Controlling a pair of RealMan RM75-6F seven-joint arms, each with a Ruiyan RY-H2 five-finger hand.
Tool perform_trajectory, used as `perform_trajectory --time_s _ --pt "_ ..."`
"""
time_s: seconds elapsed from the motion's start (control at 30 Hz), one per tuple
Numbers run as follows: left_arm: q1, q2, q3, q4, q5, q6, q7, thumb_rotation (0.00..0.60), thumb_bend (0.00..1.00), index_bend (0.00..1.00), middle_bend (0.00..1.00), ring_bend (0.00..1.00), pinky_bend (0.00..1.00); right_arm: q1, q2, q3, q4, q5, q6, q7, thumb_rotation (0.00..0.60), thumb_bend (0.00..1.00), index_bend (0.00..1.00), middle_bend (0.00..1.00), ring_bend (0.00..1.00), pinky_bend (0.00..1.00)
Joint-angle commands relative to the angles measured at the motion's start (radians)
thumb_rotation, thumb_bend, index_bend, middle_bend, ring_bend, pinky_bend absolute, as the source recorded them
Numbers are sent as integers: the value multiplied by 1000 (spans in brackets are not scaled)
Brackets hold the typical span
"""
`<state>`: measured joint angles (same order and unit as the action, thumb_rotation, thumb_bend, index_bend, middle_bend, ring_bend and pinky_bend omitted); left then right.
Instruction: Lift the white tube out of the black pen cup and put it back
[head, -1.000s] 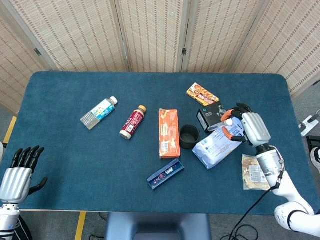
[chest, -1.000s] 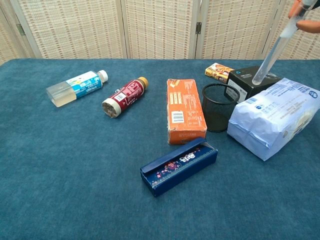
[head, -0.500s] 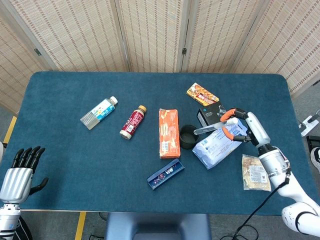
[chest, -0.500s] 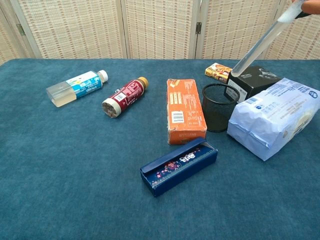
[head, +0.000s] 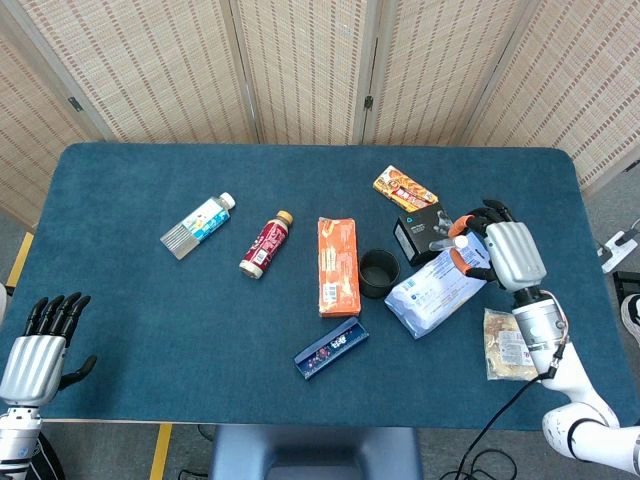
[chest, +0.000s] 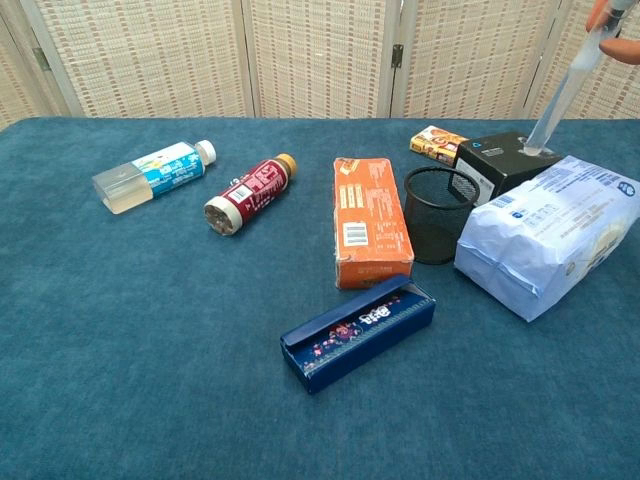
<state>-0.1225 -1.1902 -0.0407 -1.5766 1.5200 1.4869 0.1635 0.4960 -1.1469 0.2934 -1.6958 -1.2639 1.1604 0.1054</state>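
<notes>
The black mesh pen cup (head: 379, 273) (chest: 441, 213) stands upright and empty near the table's middle, right of an orange box. My right hand (head: 505, 255) holds the white tube (chest: 562, 88) (head: 442, 243) by its upper end, high above the table. The tube hangs steeply, its lower tip over the black box (chest: 505, 160) to the right of the cup, apart from the cup. In the chest view only the orange fingertips (chest: 612, 16) show at the top right corner. My left hand (head: 35, 350) rests off the table's front left corner, fingers apart, holding nothing.
An orange box (head: 338, 265) lies just left of the cup and a white bag (head: 435, 290) just right of it. A blue pen case (head: 331, 347) sits in front. A red bottle (head: 265, 243), a clear bottle (head: 197, 226), a snack pack (head: 404, 188) and a packet (head: 510, 345) lie around.
Half a second ago the tube slanted out with its tip above the cup. My right hand has since swung it back right and steeper, so the tip now hangs over the black box.
</notes>
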Motion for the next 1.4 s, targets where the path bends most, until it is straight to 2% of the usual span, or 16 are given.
perform_trajectory --time_s 0.03,0.13,0.23,0.67,0.97,1.17,1.4 --pt "1 0 0 1 -1 0 -1 600 288 118 123 100 84 -4 40 25 -83 41 -84 308 600 374 638 495 269 130" --pt "1 -1 1 2 0 -1 -2 600 288 117 123 100 84 -4 73 39 -112 45 -138 432 600 374 638 495 269 130" --pt "0 -2 2 3 1 -1 -3 600 289 117 123 100 84 5 89 42 -108 36 -171 471 600 374 638 495 269 130" --pt "4 -3 3 11 -2 2 -12 600 288 118 123 100 84 112 -34 50 -22 114 -233 338 600 374 638 495 269 130" --pt "6 -6 3 22 -9 -2 -20 600 287 117 123 100 84 148 -65 52 18 180 -273 289 600 374 639 493 269 130" --pt "2 -13 5 27 -10 -11 -20 600 288 118 123 100 84 159 -88 34 43 201 -294 257 600 374 638 492 269 130" --pt "2 -15 6 30 -9 -12 -21 600 288 118 123 100 84 175 -158 8 124 229 -333 248 600 374 638 482 269 130"
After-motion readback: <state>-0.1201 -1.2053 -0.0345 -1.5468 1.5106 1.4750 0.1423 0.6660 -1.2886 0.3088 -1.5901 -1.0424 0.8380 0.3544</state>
